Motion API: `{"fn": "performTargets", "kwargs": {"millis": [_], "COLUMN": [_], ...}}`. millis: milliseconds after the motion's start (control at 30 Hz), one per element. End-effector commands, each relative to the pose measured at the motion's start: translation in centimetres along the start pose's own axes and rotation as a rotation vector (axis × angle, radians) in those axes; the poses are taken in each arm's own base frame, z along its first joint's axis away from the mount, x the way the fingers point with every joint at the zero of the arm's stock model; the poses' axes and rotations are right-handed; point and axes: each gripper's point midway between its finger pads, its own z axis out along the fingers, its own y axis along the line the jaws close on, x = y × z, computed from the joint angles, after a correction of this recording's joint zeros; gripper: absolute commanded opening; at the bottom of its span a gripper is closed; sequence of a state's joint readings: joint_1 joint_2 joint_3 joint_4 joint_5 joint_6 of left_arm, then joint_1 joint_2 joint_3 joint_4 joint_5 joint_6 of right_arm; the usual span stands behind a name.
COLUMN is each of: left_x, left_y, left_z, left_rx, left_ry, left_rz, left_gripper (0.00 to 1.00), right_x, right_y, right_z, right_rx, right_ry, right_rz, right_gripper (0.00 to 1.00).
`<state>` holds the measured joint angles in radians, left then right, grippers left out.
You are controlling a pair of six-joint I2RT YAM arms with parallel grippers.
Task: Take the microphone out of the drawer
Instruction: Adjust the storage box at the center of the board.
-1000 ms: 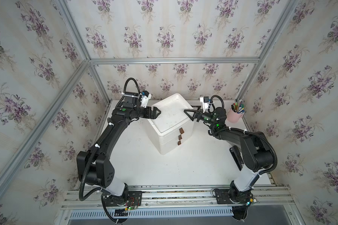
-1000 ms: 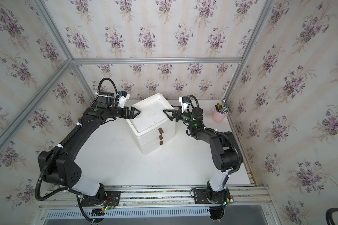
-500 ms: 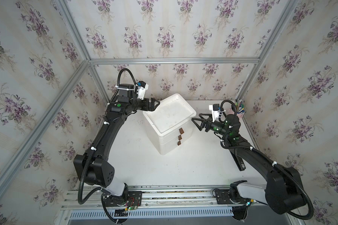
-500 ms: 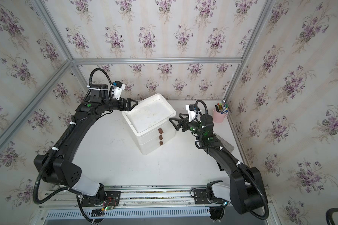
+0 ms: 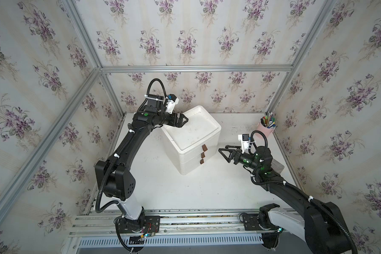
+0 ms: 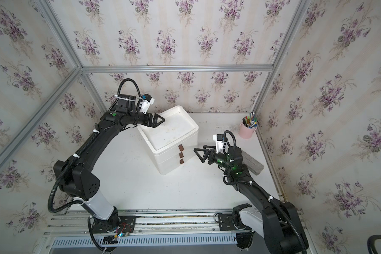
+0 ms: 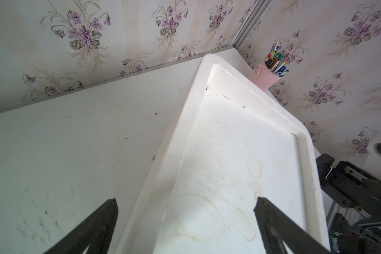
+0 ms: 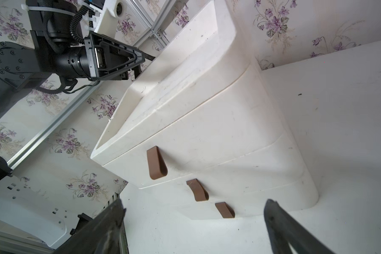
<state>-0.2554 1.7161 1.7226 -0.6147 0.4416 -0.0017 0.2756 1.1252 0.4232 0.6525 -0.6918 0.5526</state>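
Black against white at the far left: the left gripper (image 5: 184, 121) (image 7: 186, 200), spread fully wide and clasping nothing, poised astride the raised rim at the left corner of the drawer unit (image 5: 191, 140) (image 6: 169, 140). One of its fingers (image 7: 97, 226) over the bare table (image 5: 185, 189), the other over the unit's recessed top; contact with the rim not clear. In the middle, one white plastic unit with three drawers stacked, all pushed shut. Three brown loop handles (image 8: 156, 162) (image 5: 204, 147), one on each drawer front. No sight of the microphone in any view, with every drawer closed. Right of the unit, the right gripper (image 5: 223, 148) (image 6: 199, 148) (image 8: 194, 201), likewise splayed wide and empty, held low over the table, pointed at the handles, near them yet apart. At the far right, one pink cup of pens (image 5: 265, 132) (image 7: 264, 77) in the back corner. One grey slab (image 6: 254, 163) lying flat just behind the right arm's wrist. In all: two arms, two grippers.
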Motion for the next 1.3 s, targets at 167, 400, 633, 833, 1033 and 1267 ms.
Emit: {"fn": "performTargets", "kwargs": {"millis": [167, 400, 633, 833, 1033, 1267], "left_x": [4.2, 6.1, 6.6, 5.6, 4.8, 4.7], "left_y": [1.6, 3.7, 6.9, 7.4, 6.3, 5.7], "left_z": [0.2, 0.2, 1.0, 1.6, 1.4, 1.6], "left_rx": [-0.137, -0.241, -0.318, -0.320, -0.263, -0.228], "left_ry": [0.149, 0.192, 0.192, 0.164, 0.145, 0.136], "left_rz": [0.007, -0.024, -0.138, -0.145, -0.131, -0.149], "left_gripper": [0.99, 0.99, 0.99, 0.99, 0.99, 0.99], "right_x": [-0.8, 0.4, 0.1, 0.0, 0.8, 1.0], "right_y": [1.1, 1.9, 2.1, 3.2, 4.4, 5.0], "right_z": [3.1, 6.8, 9.0, 8.6, 7.4, 7.6], "right_rx": [-0.086, -0.133, -0.159, -0.204, -0.271, -0.313], "right_ry": [0.001, 0.038, 0.024, 0.029, 0.039, 0.035], "right_rz": [-0.046, -0.048, -0.039, -0.026, 0.071, 0.112], "right_gripper": [0.97, 0.97, 0.97, 0.96, 0.92, 0.82]}}
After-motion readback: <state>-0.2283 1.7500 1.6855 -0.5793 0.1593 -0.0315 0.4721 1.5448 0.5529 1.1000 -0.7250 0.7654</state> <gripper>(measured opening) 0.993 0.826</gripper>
